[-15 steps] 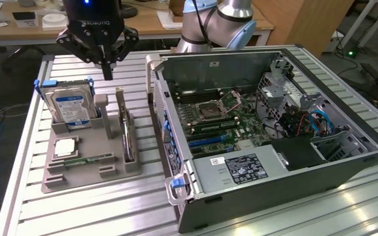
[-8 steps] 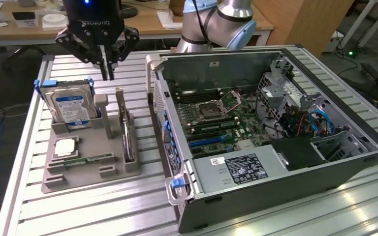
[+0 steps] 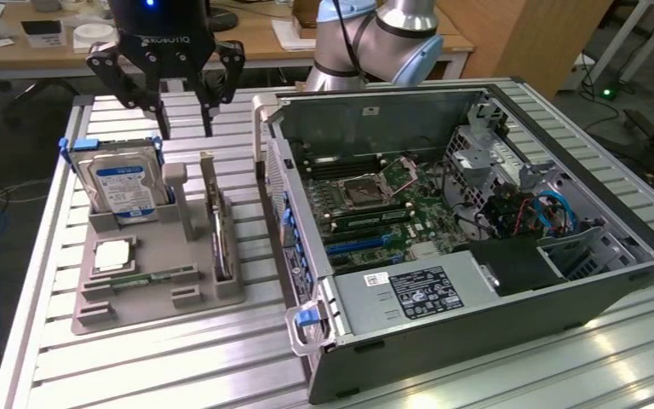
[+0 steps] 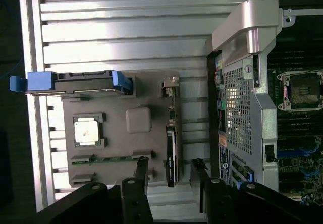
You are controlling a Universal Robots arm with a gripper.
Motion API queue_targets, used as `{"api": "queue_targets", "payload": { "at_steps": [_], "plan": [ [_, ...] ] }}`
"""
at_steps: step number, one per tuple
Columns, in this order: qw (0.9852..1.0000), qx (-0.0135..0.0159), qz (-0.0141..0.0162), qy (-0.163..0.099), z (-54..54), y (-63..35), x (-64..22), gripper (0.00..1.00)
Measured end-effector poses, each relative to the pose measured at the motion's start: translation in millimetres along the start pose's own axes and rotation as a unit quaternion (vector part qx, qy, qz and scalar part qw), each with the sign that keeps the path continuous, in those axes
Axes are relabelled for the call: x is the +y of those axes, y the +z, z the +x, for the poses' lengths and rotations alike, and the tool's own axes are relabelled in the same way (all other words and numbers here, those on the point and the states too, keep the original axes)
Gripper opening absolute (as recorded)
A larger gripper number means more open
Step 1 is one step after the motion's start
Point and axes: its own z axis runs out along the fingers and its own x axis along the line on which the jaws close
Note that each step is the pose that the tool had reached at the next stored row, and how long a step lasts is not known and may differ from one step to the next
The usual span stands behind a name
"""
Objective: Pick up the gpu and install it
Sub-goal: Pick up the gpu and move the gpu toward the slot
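The slatted metal desk (image 3: pixel 134 366) carries an open computer case (image 3: pixel 599 290) on the exterior view's right, with its motherboard exposed. Just beside the case, on the exterior view's left, lies a grey tray (image 3: pixel 163 256). The gripper (image 3: pixel 186 128) hangs above the tray's far end, fingers spread and empty. In the tray, a hard drive (image 3: pixel 123 183) stands upright. The gpu (image 3: pixel 222 247) stands on edge in the slot nearest the case, untouched. A processor (image 3: pixel 113 256) lies flat and a memory stick (image 3: pixel 146 279) stands on its long edge.
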Motion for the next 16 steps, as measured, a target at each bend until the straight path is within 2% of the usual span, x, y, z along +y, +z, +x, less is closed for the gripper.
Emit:
{"api": "queue_targets", "payload": {
  "at_steps": [1,3,4,5,9,13,16],
  "plan": [
    [1.0000,0.0000,0.0000,0.000,0.0,0.0,0.0,0.47],
    [1.0000,0.0000,0.0000,0.000,0.0,0.0,0.0,0.58],
    [1.0000,0.0000,0.0000,0.000,0.0,0.0,0.0,0.58],
    [1.0000,0.0000,0.0000,0.000,0.0,0.0,0.0,0.65],
    [1.0000,0.0001,0.0007,-0.004,0.1,2.2,-0.3,0.65],
    [0.9999,0.0050,0.0010,-0.013,0.0,6.3,-2.9,0.65],
    [0.9998,0.0059,0.0012,-0.017,0.0,11.2,-4.9,0.65]
  ]
}}
